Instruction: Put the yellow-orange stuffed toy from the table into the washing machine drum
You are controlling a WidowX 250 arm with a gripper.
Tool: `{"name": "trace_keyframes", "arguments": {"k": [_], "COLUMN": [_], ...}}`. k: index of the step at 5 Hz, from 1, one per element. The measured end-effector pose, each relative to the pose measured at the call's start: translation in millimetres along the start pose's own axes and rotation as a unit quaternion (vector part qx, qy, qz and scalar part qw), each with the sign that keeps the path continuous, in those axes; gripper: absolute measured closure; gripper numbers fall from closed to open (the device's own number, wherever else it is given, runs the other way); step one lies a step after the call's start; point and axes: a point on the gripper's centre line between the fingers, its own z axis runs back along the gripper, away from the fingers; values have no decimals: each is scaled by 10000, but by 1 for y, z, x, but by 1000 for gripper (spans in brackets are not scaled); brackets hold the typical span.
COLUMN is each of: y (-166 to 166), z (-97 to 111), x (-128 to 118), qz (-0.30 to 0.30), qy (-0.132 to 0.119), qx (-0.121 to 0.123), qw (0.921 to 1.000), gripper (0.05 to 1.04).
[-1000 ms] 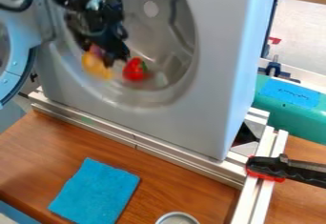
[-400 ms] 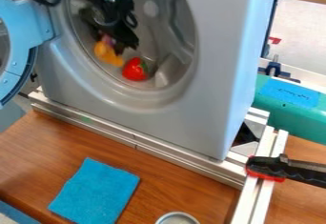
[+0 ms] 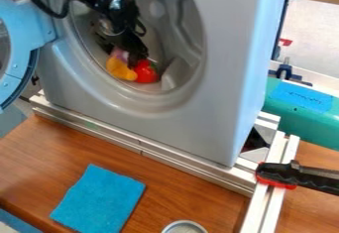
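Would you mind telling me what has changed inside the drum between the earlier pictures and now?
The claw has shifted right in the picture, rising first and then dipping toward the red item. The yellow item followed a similar path; whether it is gripped, I cannot tell. The red item has edged slightly right. The blue cloth and round tin stayed put.

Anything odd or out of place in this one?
A red object and a yellow one sit low in the washer drum, by the tool; they look like toys, not laundry. I see no spill or damage.
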Motion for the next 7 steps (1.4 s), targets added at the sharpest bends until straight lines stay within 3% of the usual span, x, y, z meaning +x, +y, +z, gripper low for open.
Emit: {"name": "trace_keyframes", "arguments": {"k": [1, 2, 3, 4, 5, 6, 7], "y": [12, 30, 54, 58, 51, 2, -36], "z": [6, 33, 71, 90, 92, 91, 98], "x": [2, -6, -33, -68, -127, -181, -221], "qz": [322, 853, 1357, 1209, 742, 5, -667], "qy": [-182, -408, -525, 247, 1410, 2607, 3057], "qx": [-89, 98, 295, 445, -60, -748, -1135], "qw": [9993, 9955, 9889, 9914, 9872, 9625, 9430], "gripper": [78, 81, 82, 82, 82, 82, 83]}}
